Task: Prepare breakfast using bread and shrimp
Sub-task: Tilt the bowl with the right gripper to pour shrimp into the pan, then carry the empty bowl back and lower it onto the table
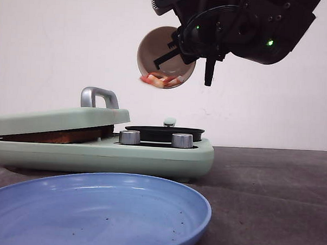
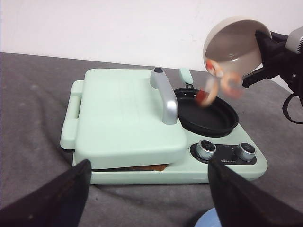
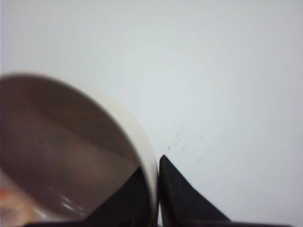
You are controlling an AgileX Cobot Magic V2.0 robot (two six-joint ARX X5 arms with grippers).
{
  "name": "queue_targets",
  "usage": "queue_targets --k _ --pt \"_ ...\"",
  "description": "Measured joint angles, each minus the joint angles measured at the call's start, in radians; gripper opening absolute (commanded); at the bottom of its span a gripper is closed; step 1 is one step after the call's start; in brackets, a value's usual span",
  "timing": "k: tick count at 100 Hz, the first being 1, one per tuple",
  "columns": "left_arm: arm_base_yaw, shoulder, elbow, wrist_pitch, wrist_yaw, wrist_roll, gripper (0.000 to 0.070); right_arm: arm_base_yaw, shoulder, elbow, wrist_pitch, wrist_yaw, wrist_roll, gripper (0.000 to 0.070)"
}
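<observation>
My right gripper is shut on the rim of a beige bowl, one finger inside and one outside. It holds the bowl tipped in the air above the black pan. Orange-pink shrimp lie at the bowl's lower rim. In the left wrist view, blurred shrimp are in the air between the bowl and the pan. The bread shows only as a brown edge under the closed green lid. My left gripper is open and empty, in front of the appliance.
The mint-green breakfast maker stands on a dark grey cloth. Its lid has a metal handle, and two silver knobs sit on its front. A large blue plate lies in front of it.
</observation>
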Motion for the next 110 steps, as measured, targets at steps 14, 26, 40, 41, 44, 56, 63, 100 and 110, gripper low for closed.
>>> queue_targets --k 14,26,40,41,44,56,63,100,110 --pt "0.000 0.000 0.000 0.000 0.000 0.000 0.0431 -0.026 0.000 0.000 0.000 -0.026 0.054 0.0000" --pt "0.000 0.000 0.000 0.000 0.000 0.000 0.0431 -0.040 0.008 0.000 0.000 -0.026 0.088 0.0000" --pt "0.000 0.000 0.000 0.000 0.000 0.000 0.0431 -0.048 0.015 -0.001 -0.023 -0.026 0.106 0.0000" --pt "0.000 0.000 0.000 0.000 0.000 0.000 0.0431 -0.048 0.015 -0.001 -0.023 -0.026 0.108 0.0000" --pt "0.000 0.000 0.000 0.000 0.000 0.000 0.0431 -0.047 0.015 -0.001 -0.023 -0.026 0.110 0.0000" --pt "0.000 0.000 0.000 0.000 0.000 0.000 0.0431 -0.044 0.015 -0.001 -0.023 -0.021 0.135 0.0000" --pt "0.000 0.000 0.000 0.000 0.000 0.000 0.0431 -0.043 0.014 -0.001 -0.033 -0.014 0.155 0.0000" --pt "0.000 0.000 0.000 0.000 0.000 0.000 0.0431 -0.065 -0.179 -0.001 -0.537 -0.020 0.370 0.0000" --pt "0.000 0.000 0.000 0.002 0.000 0.000 0.0431 -0.093 -0.278 0.005 -0.721 -0.053 0.428 0.0000"
